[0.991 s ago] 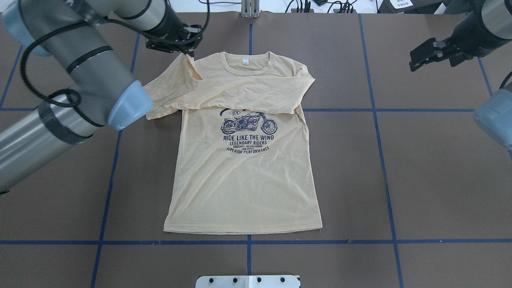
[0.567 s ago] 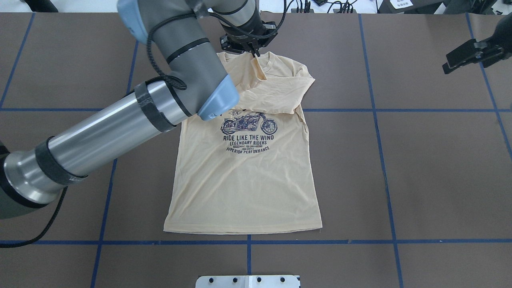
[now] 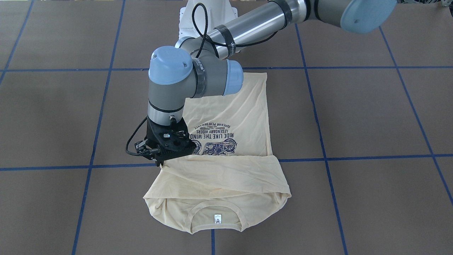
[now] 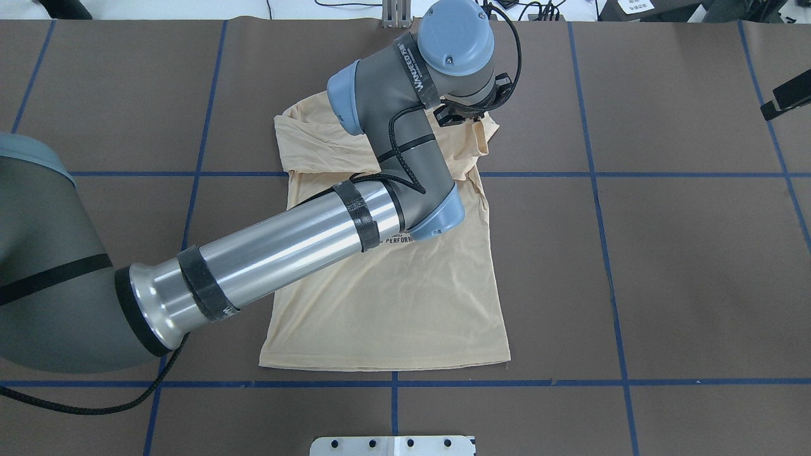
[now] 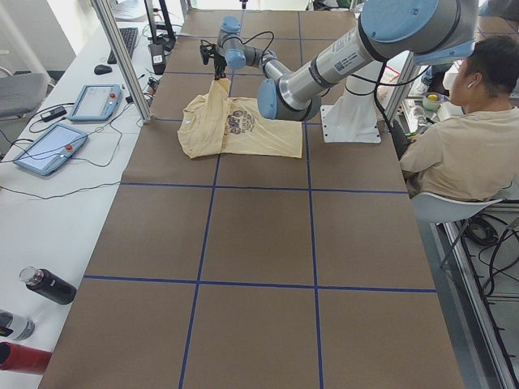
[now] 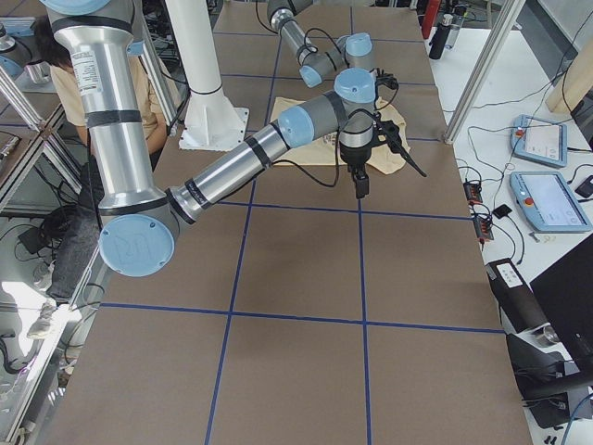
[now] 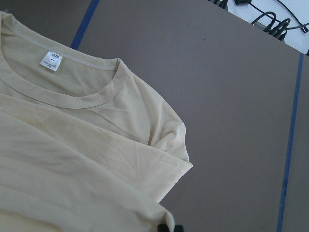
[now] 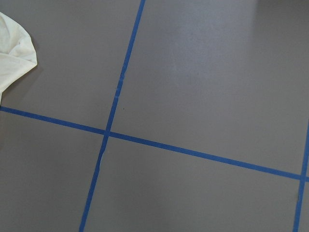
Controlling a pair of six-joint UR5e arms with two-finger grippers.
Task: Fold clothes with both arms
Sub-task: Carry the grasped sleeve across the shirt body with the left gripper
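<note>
Overhead exterior view, nearest the robot: a white base plate (image 4: 393,445) sits at the edge of the table (image 4: 697,285). Just past it a blue tape line (image 4: 507,382) runs across the brown surface. The shirt (image 4: 393,304) lies flat beyond that line in the middle of the table, hem toward the robot and collar at the far end.

The left arm (image 4: 285,237) comes in from the left and crosses above the chest. It blocks nearly all of the print (image 4: 403,239), and only a scrap of lettering shows under the elbow.

Farther on, one sleeve (image 3: 219,173) is folded across the chest. At the shirt's far shoulder on the robot's right side, the left gripper (image 3: 161,162) is clamped on the sleeve's end, with the cloth rising to it. The arm hides the neck label (image 3: 217,218) inside the collar.

The right gripper (image 4: 785,100) is well away from the shirt at the view's right edge. Only a sliver of it shows, so I cannot tell whether its fingers are apart or together.

Black cables (image 4: 532,9) lie past the far edge. In the left side view, bottles (image 5: 49,286) lie on a white bench (image 5: 49,211) beside the table, and what they hold cannot be seen. Two screens (image 5: 97,101) rest farther along the bench, and a person (image 5: 470,138) sits near the robot's base.
</note>
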